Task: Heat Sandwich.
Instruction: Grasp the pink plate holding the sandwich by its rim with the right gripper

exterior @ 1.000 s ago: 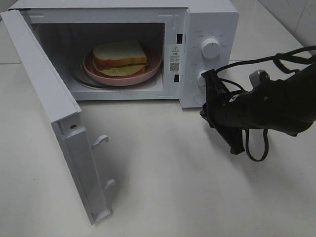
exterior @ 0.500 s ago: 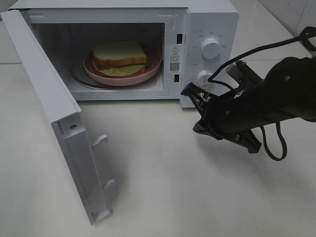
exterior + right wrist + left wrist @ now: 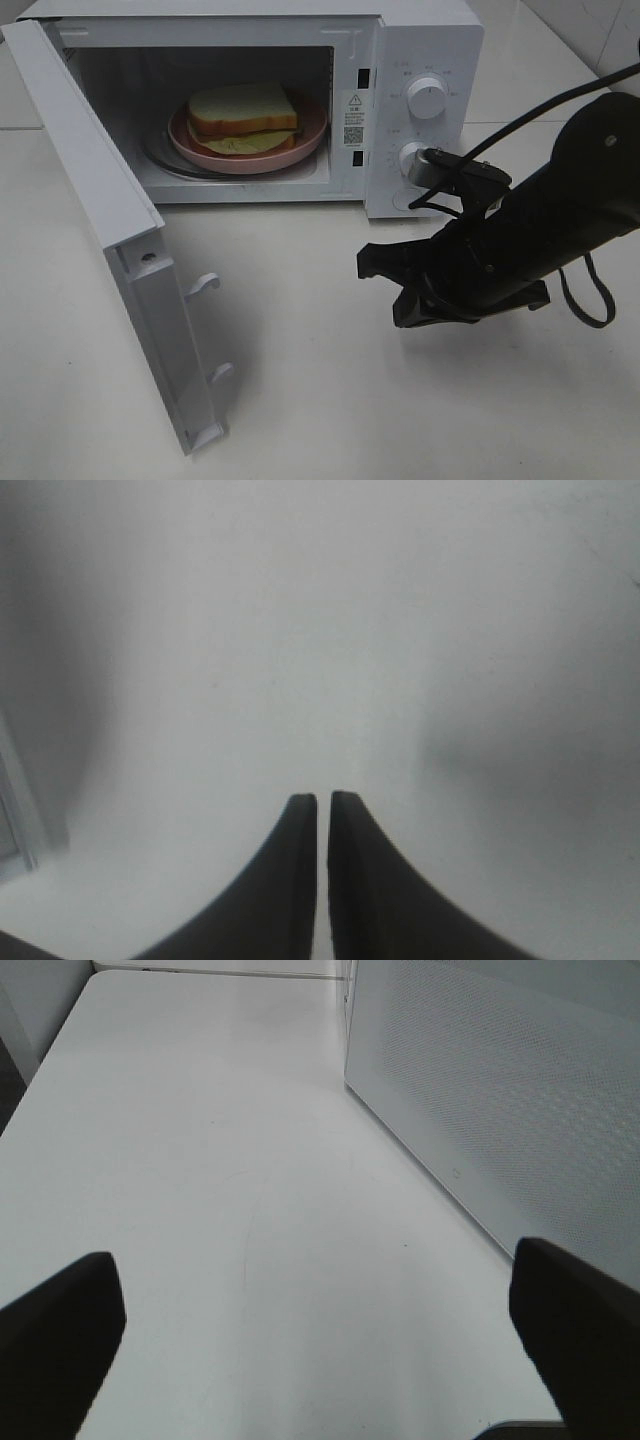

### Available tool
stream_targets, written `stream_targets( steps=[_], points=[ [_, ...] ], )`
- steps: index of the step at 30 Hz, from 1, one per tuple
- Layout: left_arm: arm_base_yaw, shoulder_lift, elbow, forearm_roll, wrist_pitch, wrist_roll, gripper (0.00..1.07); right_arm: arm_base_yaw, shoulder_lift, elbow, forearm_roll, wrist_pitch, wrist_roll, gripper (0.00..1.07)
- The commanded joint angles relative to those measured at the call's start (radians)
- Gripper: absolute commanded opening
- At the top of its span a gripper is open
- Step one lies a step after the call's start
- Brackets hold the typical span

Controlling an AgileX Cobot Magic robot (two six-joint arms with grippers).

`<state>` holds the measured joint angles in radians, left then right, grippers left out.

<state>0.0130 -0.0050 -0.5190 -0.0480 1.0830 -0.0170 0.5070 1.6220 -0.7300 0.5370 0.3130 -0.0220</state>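
Sandwich sits on its pink plate inside the microwave, so I judge loading done, with the open door and heating remaining, my right pincer nearly closed on nothing and my left pincer wide and empty.

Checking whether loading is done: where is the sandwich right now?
In the exterior high view, the sandwich sits on the pink plate inside the open microwave, upper left of the scene, left of the control knobs.
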Motion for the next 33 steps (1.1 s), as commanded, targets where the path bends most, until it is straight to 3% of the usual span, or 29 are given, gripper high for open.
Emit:
stream_targets(
  steps=[1, 9, 18, 27, 31, 33],
  points=[
    [0.003, -0.004, 0.003, -0.005, -0.014, -0.002, 1.0, -0.007, -0.04, -0.008, -0.094, 0.089, -0.055, 0.1],
    [0.003, -0.004, 0.003, -0.005, -0.014, -0.002, 1.0, -0.007, -0.097, -0.047, -0.261, 0.304, -0.064, 0.12],
    [0.003, -0.004, 0.003, -0.005, -0.014, -0.002, 1.0, -0.007, -0.099, -0.174, -0.31, 0.566, -0.123, 0.14],
    [0.003, -0.004, 0.003, -0.005, -0.014, -0.002, 1.0, -0.007, -0.099, -0.268, -0.31, 0.63, -0.431, 0.17],
    [0.003, -0.004, 0.003, -0.005, -0.014, -0.002, 1.0, -0.007, -0.099, -0.276, -0.313, 0.626, -0.752, 0.18],
    [0.003, -0.004, 0.003, -0.005, -0.014, -0.002, 1.0, -0.007, -0.099, -0.276, -0.313, 0.624, -0.799, 0.18]
  ],
)
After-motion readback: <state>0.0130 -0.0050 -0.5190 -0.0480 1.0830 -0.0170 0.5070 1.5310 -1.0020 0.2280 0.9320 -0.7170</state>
